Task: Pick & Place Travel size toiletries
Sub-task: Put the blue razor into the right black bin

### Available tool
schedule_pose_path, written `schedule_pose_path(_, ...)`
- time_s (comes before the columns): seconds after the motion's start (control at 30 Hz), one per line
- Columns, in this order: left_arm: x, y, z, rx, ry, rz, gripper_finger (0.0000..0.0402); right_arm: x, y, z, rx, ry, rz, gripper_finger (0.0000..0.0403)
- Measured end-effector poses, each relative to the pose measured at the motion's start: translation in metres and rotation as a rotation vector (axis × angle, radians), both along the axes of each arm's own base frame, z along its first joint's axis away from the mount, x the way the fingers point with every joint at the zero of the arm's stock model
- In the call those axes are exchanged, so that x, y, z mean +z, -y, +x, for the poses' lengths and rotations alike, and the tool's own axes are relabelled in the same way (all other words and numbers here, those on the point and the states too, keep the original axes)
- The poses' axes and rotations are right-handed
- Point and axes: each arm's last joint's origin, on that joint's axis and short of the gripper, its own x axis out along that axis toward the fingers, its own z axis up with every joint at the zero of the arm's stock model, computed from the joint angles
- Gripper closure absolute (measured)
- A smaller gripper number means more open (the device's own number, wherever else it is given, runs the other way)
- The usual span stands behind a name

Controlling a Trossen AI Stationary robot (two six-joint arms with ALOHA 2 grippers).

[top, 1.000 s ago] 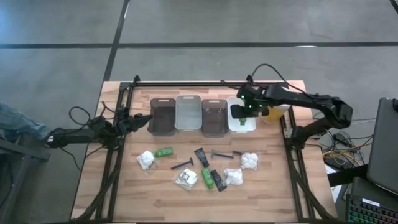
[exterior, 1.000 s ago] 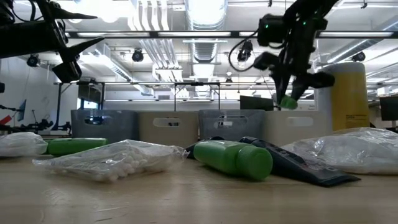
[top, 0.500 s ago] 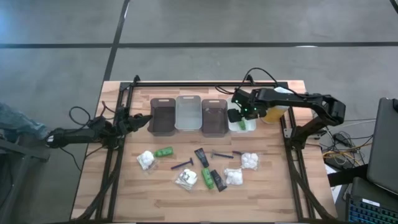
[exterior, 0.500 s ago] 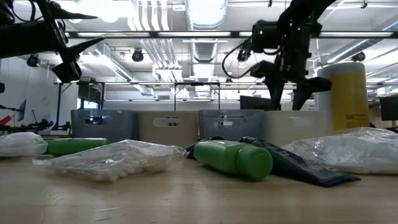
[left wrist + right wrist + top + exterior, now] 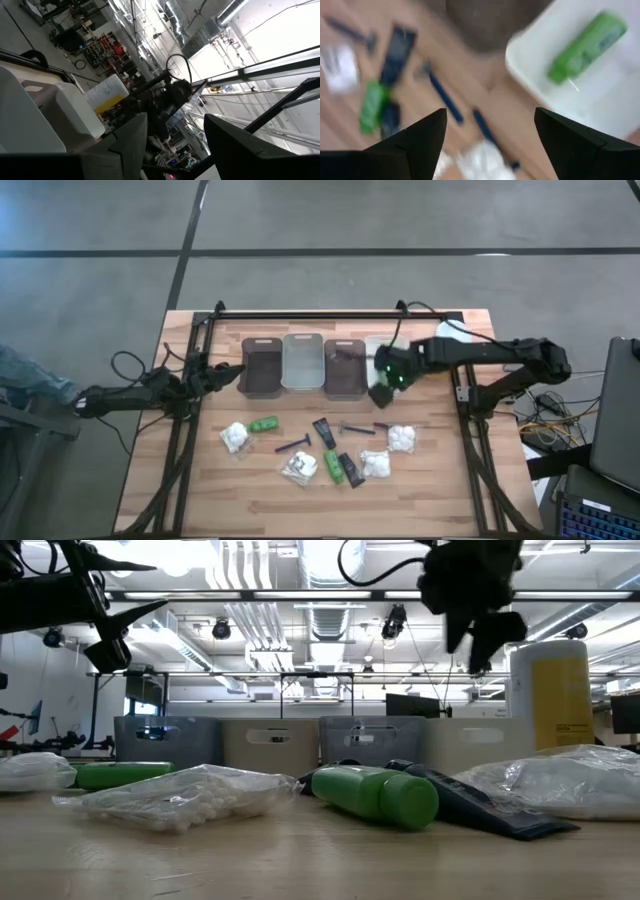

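Note:
My right gripper [image 5: 382, 387] [image 5: 490, 145] hangs open over the near rim of the white bin [image 5: 392, 372] and touches nothing. One small green bottle [image 5: 587, 47] lies on that bin's floor. On the table lie two more green bottles [image 5: 264, 423] [image 5: 331, 467], fluffy white packets [image 5: 234, 437] [image 5: 299, 469] [image 5: 401, 438] [image 5: 376, 464], black tubes [image 5: 324, 432] [image 5: 348, 468] and blue-handled razors [image 5: 293, 445] [image 5: 355, 427] [image 5: 385, 427]. My left gripper [image 5: 228, 375] [image 5: 175, 145] waits open at the table's left, beside the dark bin [image 5: 260, 366].
Four bins stand in a row along the far side: dark, pale grey [image 5: 303, 362], dark [image 5: 344, 368], white. The tall yellow bottle [image 5: 560, 695] stands right of the white bin, under my right arm in the high view. Bare wood lies along the near edge.
My right gripper opened over the white bin and let go of the green bottle, which dropped into that bin. The gripper then rose and drew back toward the table's near edge.

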Motion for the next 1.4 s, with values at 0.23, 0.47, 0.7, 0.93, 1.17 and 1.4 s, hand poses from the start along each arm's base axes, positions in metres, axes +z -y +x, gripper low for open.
schedule_pose_path(0.23, 0.000, 0.000, 0.000, 0.001, -0.001, 0.004, 0.0199, -0.022, -0.039, 0.002, 0.141, -0.071, 0.090, 0.0126)
schedule_pose_path(0.47, -0.001, 0.000, 0.000, 0.002, -0.011, 0.005, 0.0199, -0.064, -0.064, 0.013, 0.296, -0.183, 0.001, 0.0156)
schedule_pose_path(0.7, -0.001, 0.000, 0.000, 0.001, -0.010, 0.002, 0.0199, -0.087, -0.072, 0.023, 0.364, -0.241, -0.103, 0.0183)
schedule_pose_path(0.93, -0.001, 0.000, 0.000, 0.000, -0.008, 0.001, 0.0200, -0.110, -0.074, 0.034, 0.461, -0.268, -0.147, 0.0193)
schedule_pose_path(1.17, -0.001, 0.000, 0.000, 0.000, -0.008, 0.000, 0.0200, -0.138, -0.074, 0.037, 0.486, -0.349, -0.161, 0.0182)
schedule_pose_path(1.4, -0.001, 0.000, 0.000, 0.000, -0.008, -0.001, 0.0200, -0.140, -0.074, 0.037, 0.504, -0.349, -0.172, 0.0180)
